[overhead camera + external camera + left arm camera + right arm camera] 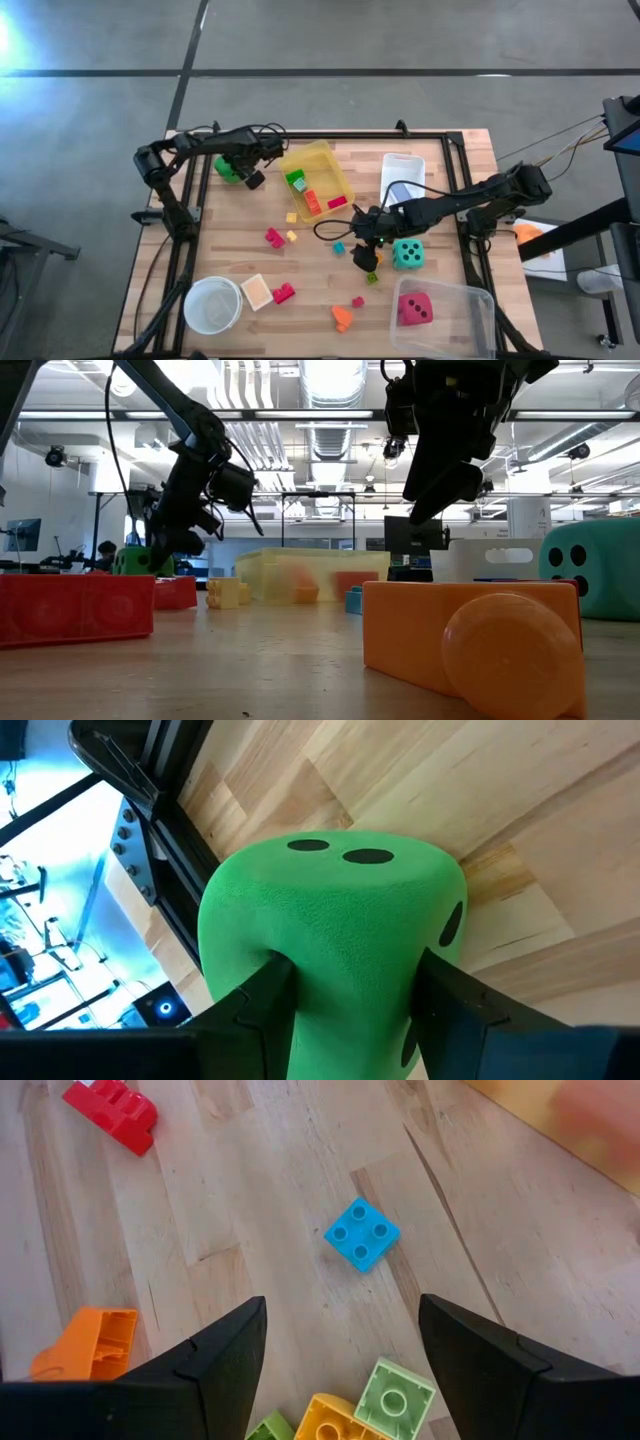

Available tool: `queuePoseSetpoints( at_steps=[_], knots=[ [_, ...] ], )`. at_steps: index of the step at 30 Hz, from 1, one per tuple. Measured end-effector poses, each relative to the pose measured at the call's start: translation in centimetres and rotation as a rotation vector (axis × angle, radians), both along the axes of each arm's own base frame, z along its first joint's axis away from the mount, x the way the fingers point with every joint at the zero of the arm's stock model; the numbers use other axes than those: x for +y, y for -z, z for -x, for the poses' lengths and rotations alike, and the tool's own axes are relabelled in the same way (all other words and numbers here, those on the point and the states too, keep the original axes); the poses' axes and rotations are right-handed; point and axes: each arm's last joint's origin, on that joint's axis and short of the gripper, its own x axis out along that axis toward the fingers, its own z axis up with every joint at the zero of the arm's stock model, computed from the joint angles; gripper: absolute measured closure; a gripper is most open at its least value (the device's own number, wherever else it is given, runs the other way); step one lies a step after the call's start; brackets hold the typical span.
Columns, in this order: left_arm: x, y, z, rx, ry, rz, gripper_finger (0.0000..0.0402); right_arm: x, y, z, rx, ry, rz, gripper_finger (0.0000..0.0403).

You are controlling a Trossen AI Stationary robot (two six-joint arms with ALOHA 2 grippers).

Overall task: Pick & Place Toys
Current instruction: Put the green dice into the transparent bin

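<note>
- Two arms on my screens. At far left, my left gripper [240, 168] pinches the soft green black-dotted die [330, 930] at the wooden table's [230, 250] corner; I'd squeeze evenly before lifting toward the translucent yellow plastic bin [335, 162].
- At right, my right gripper [368, 240] hovers with fingers spread, empty, above a small blue studded plastic block [361, 1233]; I'd centre it before descending.

Grey concrete floor [330, 35]; bright ceiling strip lights [330, 380].
</note>
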Motion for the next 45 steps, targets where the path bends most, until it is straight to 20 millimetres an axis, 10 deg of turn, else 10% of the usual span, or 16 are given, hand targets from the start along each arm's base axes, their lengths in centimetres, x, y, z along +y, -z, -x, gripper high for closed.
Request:
queuePoseSetpoints(
  at_steps=[27, 45],
  knots=[
    [-6.1, -6.8, -0.2, -0.262, 0.065, -0.086, 0.0364, 0.0, 0.0, 0.0, 0.000, 0.000, 0.000, 0.0148],
    [-10.5, -7.0, -1.9, -0.350, 0.128, 0.003, 0.0399, 0.0, 0.0, 0.0, 0.000, 0.000, 0.000, 0.0148]
  ],
)
